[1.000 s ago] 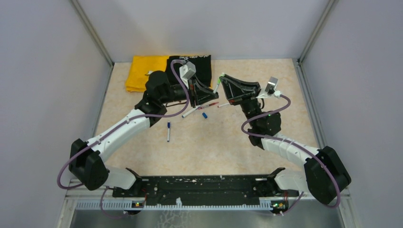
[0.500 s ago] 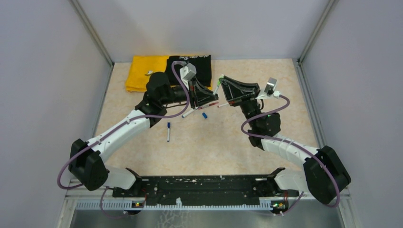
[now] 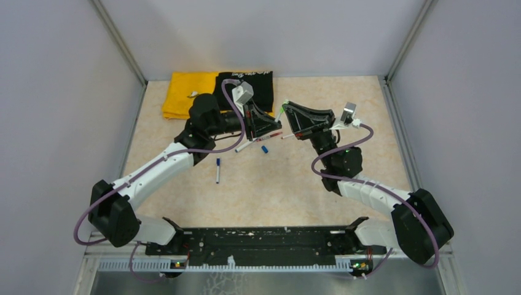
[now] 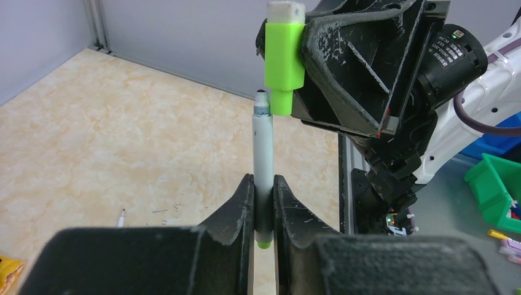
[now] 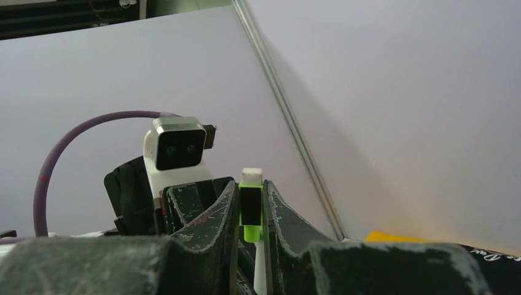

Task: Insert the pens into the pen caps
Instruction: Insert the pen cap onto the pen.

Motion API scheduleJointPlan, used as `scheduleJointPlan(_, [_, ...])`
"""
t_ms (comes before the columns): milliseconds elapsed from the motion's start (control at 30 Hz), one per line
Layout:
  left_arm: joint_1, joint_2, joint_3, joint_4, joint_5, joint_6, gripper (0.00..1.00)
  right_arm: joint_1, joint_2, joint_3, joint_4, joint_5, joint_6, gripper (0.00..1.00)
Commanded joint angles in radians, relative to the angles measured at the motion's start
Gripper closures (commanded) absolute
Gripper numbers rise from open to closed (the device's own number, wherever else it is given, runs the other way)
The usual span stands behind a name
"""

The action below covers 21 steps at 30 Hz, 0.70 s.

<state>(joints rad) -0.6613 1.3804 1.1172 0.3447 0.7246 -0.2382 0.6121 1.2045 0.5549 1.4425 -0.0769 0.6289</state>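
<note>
Green cap (image 4: 284, 61) clamped in my right gripper (image 5: 251, 206) — mouth just beside tip of pen (image 4: 263, 153) pinched in my left gripper (image 4: 263, 196) — axes parallel.

Lime green, white-ended: the pen cap (image 4: 285, 58). Pale grey, dark-tipped: the pen (image 4: 263, 160). Beige marbling on the table (image 4: 123, 135)

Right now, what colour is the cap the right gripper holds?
The pen cap is bright green; left wrist view.
</note>
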Motion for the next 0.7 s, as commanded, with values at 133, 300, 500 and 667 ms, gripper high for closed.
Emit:
scheduleJointPlan(133, [-0.007, -0.036, -0.002, 0.033, 0.006, 0.017, 1.00, -0.002, -0.017, -0.004, 0.001, -0.015, -0.006, 1.00])
scheduleJointPlan(300, [-0.006, -0.036, -0.002, 0.032, 0.004, 0.017, 1.00, -0.001, -0.010, -0.027, 0.001, -0.024, 0.003, 0.99])
scheduleJointPlan(500, [-0.007, -0.036, -0.002, 0.033, 0.005, 0.016, 1.00, 0.000, -0.004, -0.045, -0.001, -0.029, 0.009, 0.96])
scheduleJointPlan(667, [-0.006, -0.037, -0.003, 0.033, 0.005, 0.017, 1.00, -0.001, 0.014, -0.044, 0.003, -0.032, 0.011, 0.96])
